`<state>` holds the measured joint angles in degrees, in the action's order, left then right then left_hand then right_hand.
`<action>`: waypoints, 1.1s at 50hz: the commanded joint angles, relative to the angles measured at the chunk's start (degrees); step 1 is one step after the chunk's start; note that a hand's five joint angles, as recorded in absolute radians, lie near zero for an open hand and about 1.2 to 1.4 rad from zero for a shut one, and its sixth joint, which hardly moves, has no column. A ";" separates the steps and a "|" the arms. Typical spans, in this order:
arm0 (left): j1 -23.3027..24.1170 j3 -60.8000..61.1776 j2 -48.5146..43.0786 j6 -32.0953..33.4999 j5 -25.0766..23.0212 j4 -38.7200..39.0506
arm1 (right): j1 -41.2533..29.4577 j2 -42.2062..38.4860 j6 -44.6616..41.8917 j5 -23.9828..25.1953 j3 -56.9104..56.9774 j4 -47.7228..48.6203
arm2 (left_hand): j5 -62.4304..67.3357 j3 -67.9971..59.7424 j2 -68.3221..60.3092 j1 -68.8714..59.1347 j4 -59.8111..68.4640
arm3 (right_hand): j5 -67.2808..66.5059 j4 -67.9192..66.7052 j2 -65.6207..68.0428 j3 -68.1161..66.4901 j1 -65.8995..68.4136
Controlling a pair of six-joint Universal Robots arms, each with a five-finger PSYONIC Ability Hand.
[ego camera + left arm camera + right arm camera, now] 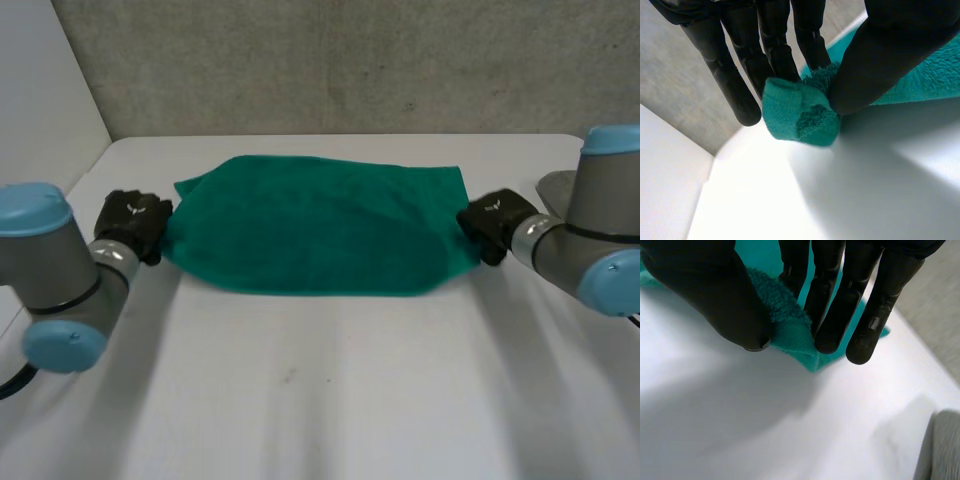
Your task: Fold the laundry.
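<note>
Green terry-cloth towel (pixel 315 225) hangs slack above the white tabletop (pixel 330 400) | left robot hand (pixel 132 222) and right robot hand (pixel 490 225) each pinch one end | best bet: carry both ends level, tension even, for a square fold

Towel (pixel 800 117): green cloth with a looped, nubby pile, matt throughout; the hemmed corner is denser and flatter. Left hand (pixel 890 50) and right hand (pixel 705 295): black, smooth casing with a dull satin sheen, probably plastic or rubber, though the close view leaves this uncertain. Table (pixel 330 400): white, smooth, matt top with faint scuffs. Arm joints (pixel 60 275): grey, matt, metal-like. Caps (pixel 32 208): light-blue, smooth plastic. Wall (pixel 330 60): grey, rough, mottled like concrete.
</note>
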<state>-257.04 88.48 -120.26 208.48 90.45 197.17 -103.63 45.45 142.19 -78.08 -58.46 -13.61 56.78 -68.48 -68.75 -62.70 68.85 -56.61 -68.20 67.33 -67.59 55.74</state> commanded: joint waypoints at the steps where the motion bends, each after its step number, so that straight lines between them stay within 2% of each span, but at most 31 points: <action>1: -1.97 9.43 14.33 3.15 -0.18 -17.49 | 4.30 14.90 -8.66 0.21 -13.22 -18.61 | 13.22 -11.52 -11.25 -17.30 11.15 | -13.39 -11.80 12.67 -12.41 24.26; 2: -2.58 11.44 16.61 6.12 -0.27 -23.09 | 5.09 16.58 -10.51 0.21 -15.43 -20.12 | 13.22 -11.52 -11.25 -17.30 11.15 | -13.39 -11.80 12.67 -12.41 24.26; 4: -3.11 13.55 18.38 10.08 -0.36 -29.00 | 6.76 19.75 -14.91 -0.14 -19.83 -22.68 | 13.22 -11.52 -11.25 -17.30 11.15 | -13.39 -11.80 12.67 -12.41 24.26; 6: -3.12 17.06 19.53 16.39 -0.53 -37.16 | 9.05 23.80 -22.19 -0.59 -25.19 -25.31 | 13.22 -11.52 -11.25 -17.30 11.15 | -13.39 -11.80 12.67 -12.41 24.26; 9: -2.94 18.92 19.97 20.90 -0.71 -40.98 | 11.07 26.79 -28.01 -0.32 -28.46 -26.12 | 13.22 -11.52 -11.25 -17.30 11.15 | -13.39 -11.80 12.67 -12.41 24.26; 13: -2.85 17.61 19.27 21.27 -1.15 -37.48 | 10.90 26.54 -25.04 -0.41 -28.82 -24.98 | 13.22 -11.52 -11.25 -17.30 11.15 | -13.39 -11.80 12.67 -12.41 24.26; 17: -2.94 13.49 17.34 19.51 -0.98 -30.02 | 10.38 22.94 -22.23 -0.58 -27.15 -20.59 | 13.22 -11.52 -11.25 -17.30 11.15 | -13.39 -11.80 12.67 -12.41 24.26; 22: -2.33 5.94 11.46 13.55 -0.54 -21.58 | 7.22 17.31 -15.99 -3.13 -20.91 -11.36 | 13.22 -11.52 -11.25 -17.30 11.15 | -13.39 -11.80 12.67 -12.41 24.26; 26: -1.80 0.41 5.67 9.15 -0.62 -17.97 | 4.05 12.57 -11.94 -5.24 -16.69 -4.59 | 13.22 -11.52 -11.25 -17.30 11.15 | -13.39 -11.80 12.67 -12.41 24.26; 32: -0.75 -7.52 -3.22 7.20 -0.36 -15.15 | 1.76 4.04 -11.41 -9.19 -8.78 4.20 | 13.22 -11.52 -11.25 -17.30 11.15 | -13.39 -11.80 12.67 -12.41 24.26; 37: 0.31 -13.76 -9.72 7.46 1.48 -9.89 | 0.00 -1.50 -11.50 -12.54 -2.19 6.40 | 13.22 -11.52 -11.25 -17.30 11.15 | -13.39 -11.80 12.67 -12.41 24.26; 43: 1.19 -16.14 -12.63 7.73 4.12 -5.13 | -0.44 -6.77 -11.32 -14.47 4.57 6.49 | 13.22 -11.52 -11.25 -17.30 11.15 | -13.39 -11.80 12.67 -12.41 24.26; 44: 1.63 -16.14 -12.90 7.73 3.95 -4.00 | -0.52 -7.21 -11.32 -14.82 5.46 6.49 | 12.57 -10.88 -10.61 -16.65 10.51 | 1.54 3.13 -2.25 2.52 9.33; 46: 2.33 -15.97 -12.81 7.90 4.03 -3.02 | -0.70 -7.92 -10.88 -15.79 7.30 6.49 | -20.39 22.08 22.35 16.31 -22.45 | 56.61 58.20 -57.33 57.59 -45.74; 48: 3.64 -15.53 -12.46 7.82 4.47 -1.71 | -0.96 -8.01 -10.44 -16.93 8.18 6.41 | -56.78 58.48 58.75 52.70 -58.85 | 56.61 58.20 -57.33 57.59 -45.74; 51: 4.18 -15.35 -11.85 7.91 4.82 -0.56 | -1.14 -6.26 -7.90 -18.69 9.42 6.49 | -56.78 58.48 58.75 52.70 -58.85 | 56.61 58.20 -57.33 57.59 -45.74; 55: 4.53 -14.91 -8.25 7.82 5.62 0.32 | -0.52 -0.90 -4.04 -18.69 9.42 6.58 | -56.78 58.48 58.75 52.70 -58.85 | 56.61 58.20 -57.33 57.59 -45.74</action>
<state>-253.24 72.74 -132.37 216.37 95.29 196.27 -104.68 38.58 133.37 -95.96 -49.40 -7.09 2.68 -12.15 -11.84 -10.77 11.65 -3.60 -13.49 12.50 -12.15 11.56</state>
